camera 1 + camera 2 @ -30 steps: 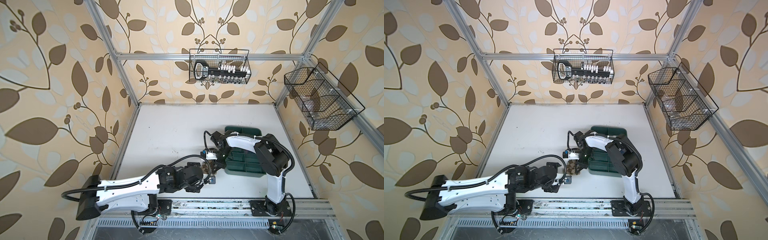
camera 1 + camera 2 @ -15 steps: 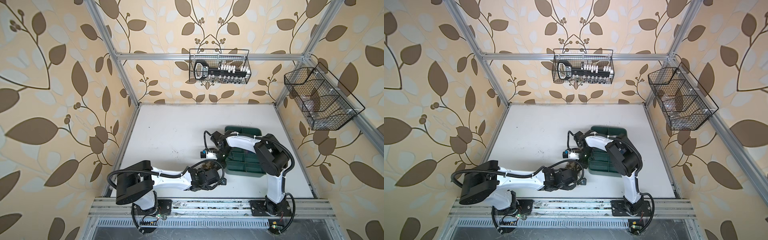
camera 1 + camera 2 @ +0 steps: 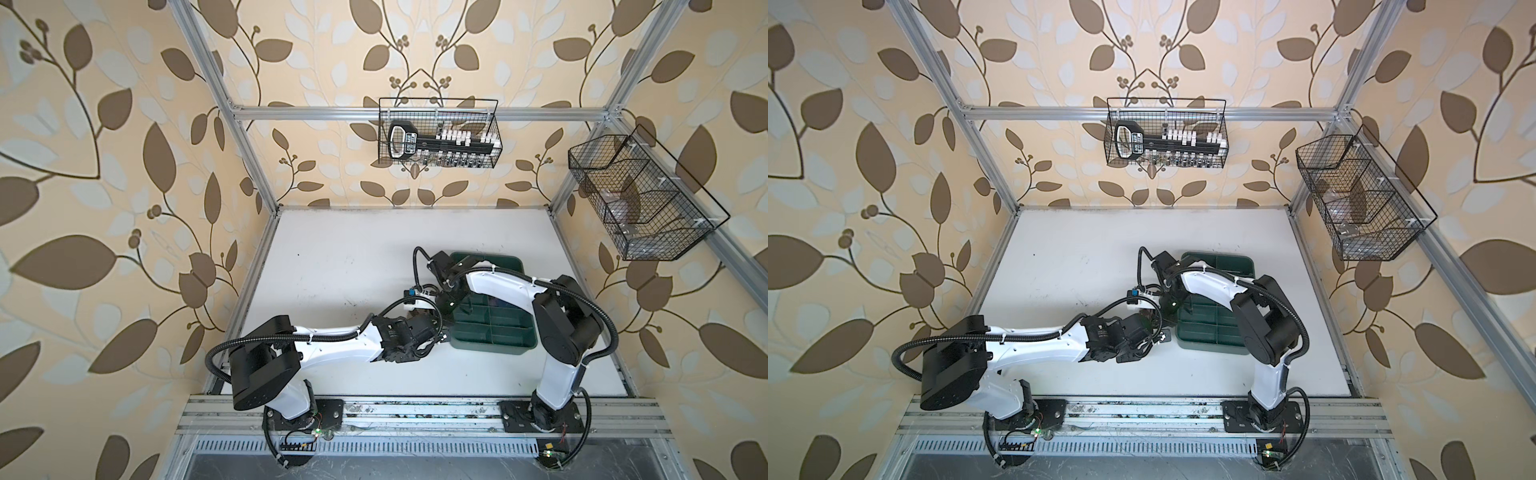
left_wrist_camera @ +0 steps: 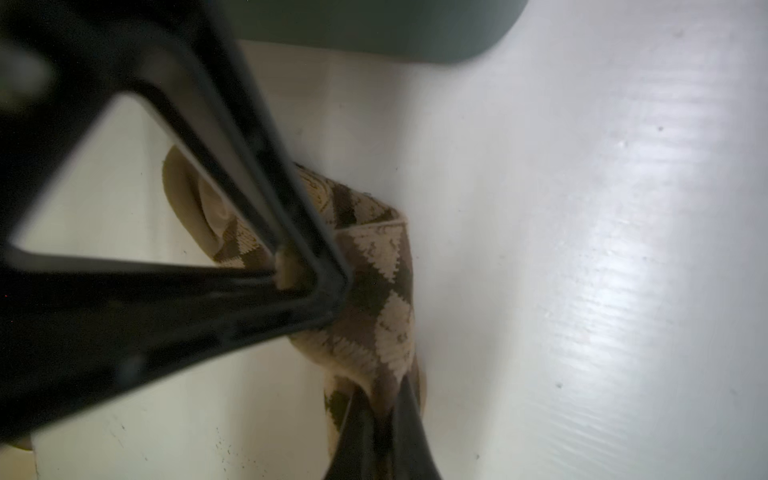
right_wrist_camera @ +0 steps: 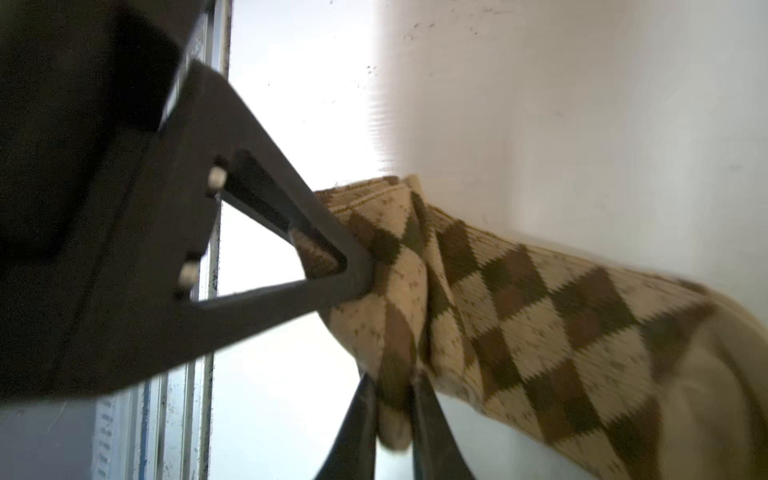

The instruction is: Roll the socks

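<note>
Your left gripper: jaws pinched tight on a fold of the tan argyle sock, with the fabric bunched between the fingers.

Your right gripper: jaws nearly together, only a narrow gap, with a tuck of the same sock caught in it.

The two grips sit close together on the same end of the sock, the fingertips meeting at an angle. The cloth between them is creased and doubled over. The rest of the sock trails off as a loose tube, brown diamonds on tan, plain tan at the far end.

The sock hangs low over the white table. The wrist views do not show whether it touches the surface.

In both top views your two wrists crowd together just beside the near-left side of the green compartment tray and hide nearly all of the sock. Your right forearm arcs above the tray.
</note>
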`<state>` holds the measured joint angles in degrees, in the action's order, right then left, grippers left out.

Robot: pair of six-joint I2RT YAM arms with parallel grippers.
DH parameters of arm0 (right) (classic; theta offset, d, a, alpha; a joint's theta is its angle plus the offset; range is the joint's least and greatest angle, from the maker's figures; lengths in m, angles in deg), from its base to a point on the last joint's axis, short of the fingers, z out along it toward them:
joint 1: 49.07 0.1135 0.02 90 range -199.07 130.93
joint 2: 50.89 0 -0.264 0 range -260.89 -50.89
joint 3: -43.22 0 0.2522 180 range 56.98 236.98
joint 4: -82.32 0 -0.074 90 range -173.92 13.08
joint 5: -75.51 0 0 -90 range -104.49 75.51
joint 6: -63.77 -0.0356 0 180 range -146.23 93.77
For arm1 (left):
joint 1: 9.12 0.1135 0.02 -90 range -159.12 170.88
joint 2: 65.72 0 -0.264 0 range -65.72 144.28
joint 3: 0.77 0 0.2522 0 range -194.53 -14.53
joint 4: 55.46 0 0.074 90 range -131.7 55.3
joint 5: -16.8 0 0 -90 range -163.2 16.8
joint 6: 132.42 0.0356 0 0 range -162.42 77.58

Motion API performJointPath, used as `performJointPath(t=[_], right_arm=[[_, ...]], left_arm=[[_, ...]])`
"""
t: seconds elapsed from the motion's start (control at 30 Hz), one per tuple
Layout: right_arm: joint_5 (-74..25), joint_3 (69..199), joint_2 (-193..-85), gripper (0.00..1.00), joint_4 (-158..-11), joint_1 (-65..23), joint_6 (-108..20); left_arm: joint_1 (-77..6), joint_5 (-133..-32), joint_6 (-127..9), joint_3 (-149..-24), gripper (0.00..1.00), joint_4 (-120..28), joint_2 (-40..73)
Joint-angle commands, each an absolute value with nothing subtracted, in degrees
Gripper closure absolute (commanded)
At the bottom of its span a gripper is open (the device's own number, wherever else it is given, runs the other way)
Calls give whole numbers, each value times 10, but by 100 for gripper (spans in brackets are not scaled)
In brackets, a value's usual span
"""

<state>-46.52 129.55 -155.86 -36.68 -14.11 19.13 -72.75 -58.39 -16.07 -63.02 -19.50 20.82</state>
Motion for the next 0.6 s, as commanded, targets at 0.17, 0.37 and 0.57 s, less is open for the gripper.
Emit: performJointPath(t=[0.17,0.37,0.57], right_arm=[[-460,1239,-1394,79,-481,-218,123],[-379,1172,-1251,76,-702,-319,-128],[-368,1101,-1141,75,-859,-357,-326]], left_arm=[[-704,-710,-175,-657,100,-81,256],[-688,-800,-162,-702,100,-39,300],[-626,-858,-177,-760,100,5,355]])
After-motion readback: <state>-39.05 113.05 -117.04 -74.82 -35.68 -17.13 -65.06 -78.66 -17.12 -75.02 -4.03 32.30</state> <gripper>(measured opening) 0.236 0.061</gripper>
